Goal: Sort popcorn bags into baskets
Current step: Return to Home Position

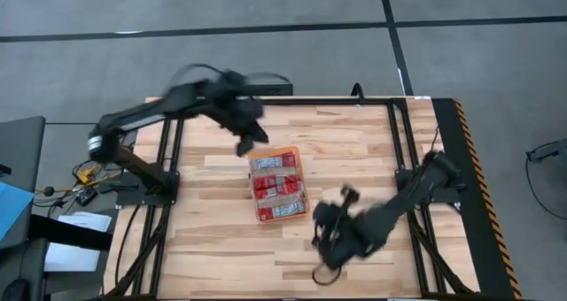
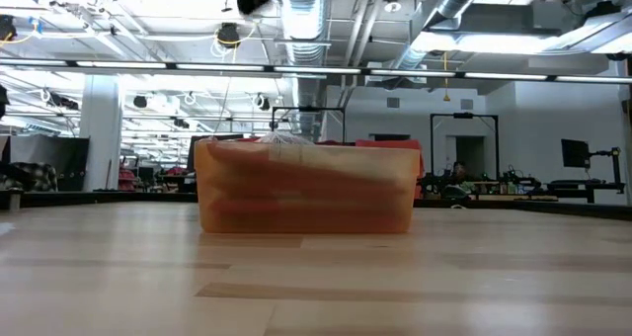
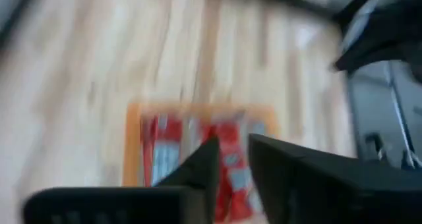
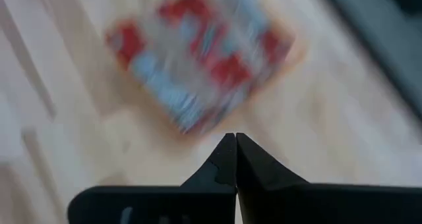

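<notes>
An orange basket (image 1: pixel 266 155) stands at the table's middle, filled with red popcorn bags (image 1: pixel 276 188) lying print side up. It also shows in the low view (image 2: pixel 306 193), the left wrist view (image 3: pixel 135 151) and the right wrist view (image 4: pixel 290 53). My left gripper (image 1: pixel 248 142) hangs above the table just beyond the basket's far left corner, fingers (image 3: pixel 231 161) a little apart and empty. My right gripper (image 1: pixel 323 226) is off the basket's near right corner, above the table, shut and empty (image 4: pixel 235 145).
Black frame rails run along the table's left (image 1: pixel 168 159) and right (image 1: pixel 403 150) sides and its far edge. Bare wood lies around the basket on every side. The room beyond the table shows in the low view.
</notes>
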{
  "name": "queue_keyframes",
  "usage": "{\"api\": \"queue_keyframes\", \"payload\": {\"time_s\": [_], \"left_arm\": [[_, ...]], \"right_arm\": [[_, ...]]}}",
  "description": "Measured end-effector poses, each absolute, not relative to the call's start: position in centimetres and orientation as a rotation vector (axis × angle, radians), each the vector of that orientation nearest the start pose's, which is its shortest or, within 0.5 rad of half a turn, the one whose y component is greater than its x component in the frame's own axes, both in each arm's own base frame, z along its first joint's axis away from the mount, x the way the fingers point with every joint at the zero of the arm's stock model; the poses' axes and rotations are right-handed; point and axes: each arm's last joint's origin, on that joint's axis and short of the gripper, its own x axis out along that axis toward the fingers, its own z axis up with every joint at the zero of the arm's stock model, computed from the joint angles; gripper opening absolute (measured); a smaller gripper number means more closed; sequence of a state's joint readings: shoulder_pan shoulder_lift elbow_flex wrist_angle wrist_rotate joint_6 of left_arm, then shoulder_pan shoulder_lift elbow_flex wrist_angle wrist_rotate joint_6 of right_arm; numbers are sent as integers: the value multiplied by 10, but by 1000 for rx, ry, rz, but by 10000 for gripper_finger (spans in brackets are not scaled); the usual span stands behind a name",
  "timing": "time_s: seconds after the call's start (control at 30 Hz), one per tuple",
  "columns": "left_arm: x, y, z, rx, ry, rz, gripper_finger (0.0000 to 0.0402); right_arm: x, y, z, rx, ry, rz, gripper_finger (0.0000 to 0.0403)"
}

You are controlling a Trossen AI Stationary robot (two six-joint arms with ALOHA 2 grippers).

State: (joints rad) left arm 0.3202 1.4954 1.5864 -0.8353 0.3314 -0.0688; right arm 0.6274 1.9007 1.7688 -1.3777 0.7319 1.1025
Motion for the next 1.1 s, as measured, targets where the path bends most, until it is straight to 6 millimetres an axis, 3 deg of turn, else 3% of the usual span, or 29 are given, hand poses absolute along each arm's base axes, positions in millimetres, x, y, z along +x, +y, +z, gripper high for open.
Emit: {"api": "queue_keyframes", "payload": {"time_s": [0.1, 0.2, 0.33, 0.4, 0.53, 0.6, 0.8, 0.97, 1.1], "left_arm": [[258, 75, 434, -198, 489, -14, 18], [213, 59, 469, -65, 302, -30, 9], [158, 39, 488, 84, 136, -43, 21], [138, 31, 488, 135, 83, -49, 26], [109, 24, 473, 199, 71, 0, 30], [101, 23, 465, 106, 75, 78, 30], [110, 23, 421, -20, 30, -33, 30], [124, 26, 364, -166, 26, -93, 30], [125, 26, 323, -252, -32, -107, 30]], "right_arm": [[296, 165, 338, -41, 840, -575, 15], [280, 136, 378, -83, 702, -511, 15], [234, 95, 415, -16, 504, -398, 9], [206, 79, 417, 58, 408, -296, 7], [150, 47, 393, 224, 167, -144, 8], [125, 32, 372, 292, 71, -152, 9], [73, 9, 318, 384, -125, -159, 10], [47, 0, 281, 403, -233, -184, 10], [53, 2, 267, 344, -162, -205, 10]]}}
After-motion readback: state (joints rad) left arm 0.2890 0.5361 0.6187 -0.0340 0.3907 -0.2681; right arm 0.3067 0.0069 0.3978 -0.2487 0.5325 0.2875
